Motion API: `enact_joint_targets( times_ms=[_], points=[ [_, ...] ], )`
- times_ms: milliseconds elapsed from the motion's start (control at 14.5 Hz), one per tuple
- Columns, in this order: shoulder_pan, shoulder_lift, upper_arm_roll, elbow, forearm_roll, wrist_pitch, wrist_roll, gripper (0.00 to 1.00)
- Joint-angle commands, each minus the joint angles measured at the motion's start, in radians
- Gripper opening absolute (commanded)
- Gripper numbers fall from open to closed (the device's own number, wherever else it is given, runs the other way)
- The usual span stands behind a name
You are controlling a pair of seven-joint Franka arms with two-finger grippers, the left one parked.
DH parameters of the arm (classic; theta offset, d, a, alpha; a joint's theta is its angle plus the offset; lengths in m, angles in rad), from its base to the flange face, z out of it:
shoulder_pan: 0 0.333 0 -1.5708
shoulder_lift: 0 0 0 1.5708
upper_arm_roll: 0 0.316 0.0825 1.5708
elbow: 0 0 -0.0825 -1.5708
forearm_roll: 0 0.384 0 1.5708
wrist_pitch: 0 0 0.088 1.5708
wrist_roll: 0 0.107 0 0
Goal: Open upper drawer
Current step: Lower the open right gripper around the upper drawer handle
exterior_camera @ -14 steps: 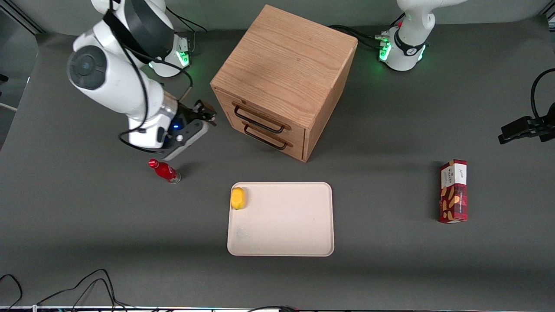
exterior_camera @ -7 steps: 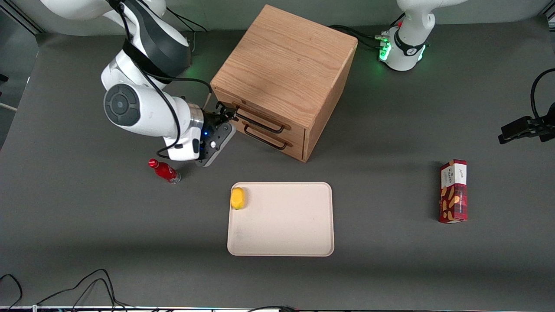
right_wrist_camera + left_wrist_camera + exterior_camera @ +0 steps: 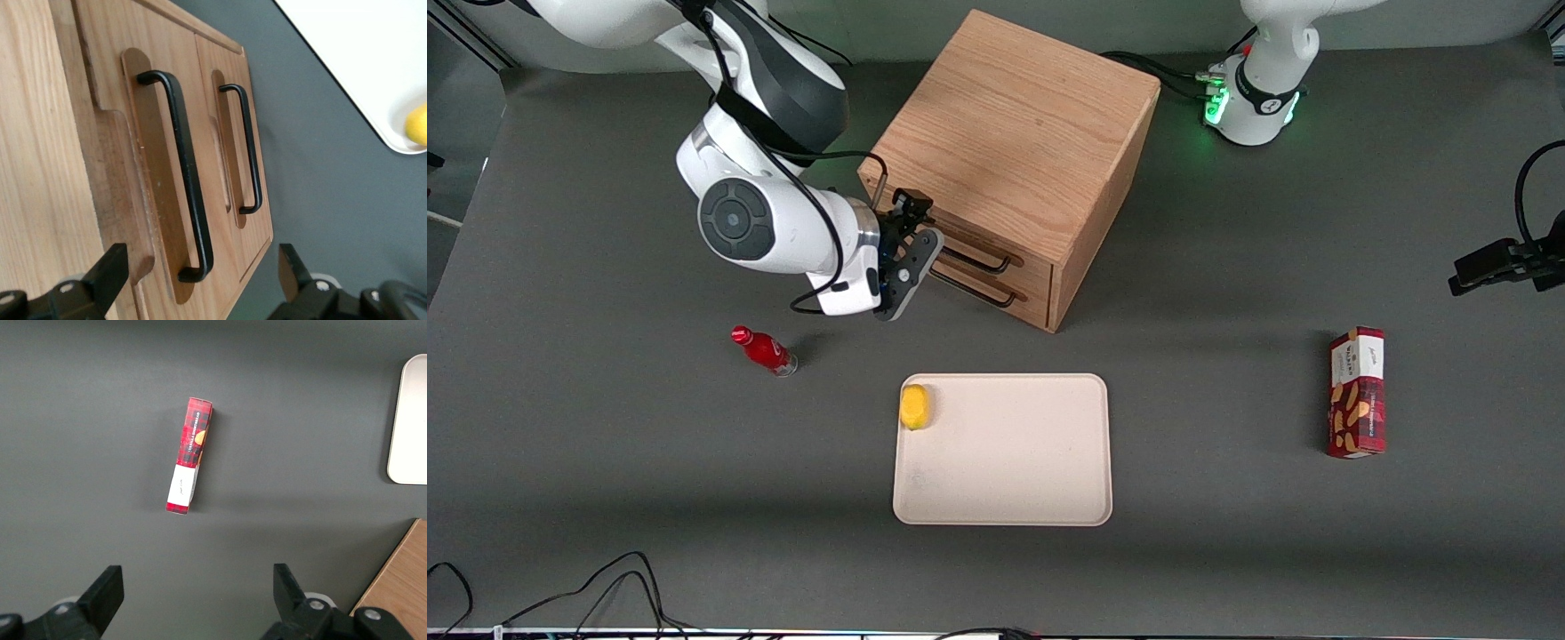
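Note:
The wooden cabinet [image 3: 1014, 116] stands at the middle of the table with both drawers shut. The upper drawer [image 3: 107, 80] has a wide black handle [image 3: 183, 173]; in the front view only part of that handle [image 3: 983, 260] shows past the hand. My right gripper [image 3: 918, 222] is in front of the upper drawer at the handle's end nearest the working arm. It is open [image 3: 199, 280], and the bent end of the handle lies beyond the tips of its two fingers [image 3: 107, 273] without touching either. The lower drawer's handle [image 3: 247, 147] runs alongside, outside the jaws.
A cream tray [image 3: 1005, 480] lies nearer the camera than the cabinet, with a yellow fruit [image 3: 914, 406] in one corner. A red bottle [image 3: 765, 351] lies on the table close under the working arm. A red box [image 3: 1357, 391] lies toward the parked arm's end.
The right arm has swung from above the red bottle toward the cabinet, bringing the open gripper up to the end of the upper drawer's handle. The drawers have not moved.

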Motion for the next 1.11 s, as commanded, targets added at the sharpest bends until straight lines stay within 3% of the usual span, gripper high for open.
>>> enact_joint_targets(
  times_ms=[0,1037],
  points=[
    [0.006,0.025,-0.001,0.003,0.020,0.012,-0.040,1.00],
    [0.058,0.085,-0.012,0.000,0.000,0.136,-0.066,1.00]
  ],
)
